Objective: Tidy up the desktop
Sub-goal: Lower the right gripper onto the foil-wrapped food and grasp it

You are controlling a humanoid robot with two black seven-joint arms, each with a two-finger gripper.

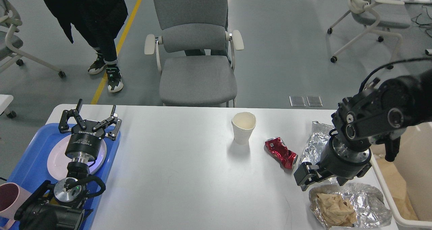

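Note:
The white desktop [175, 169] holds a white paper cup [243, 127], a crushed red can [281, 152], a crumpled foil piece [315, 143] and a foil sheet [369, 203] with brown crumpled paper [335, 208] on it. My right gripper [324, 179] points down over the near foil sheet, just right of the can; its fingers stand spread and hold nothing that I can see. My left gripper [89, 118] is open and empty above a white plate [55, 161] on the blue tray [30, 145].
A pink cup [8, 198] stands at the tray's near left corner. A beige bin [406, 186] sits off the table's right edge. A grey chair [195, 64] stands behind the table, and a person's legs [104, 54] are at the back left.

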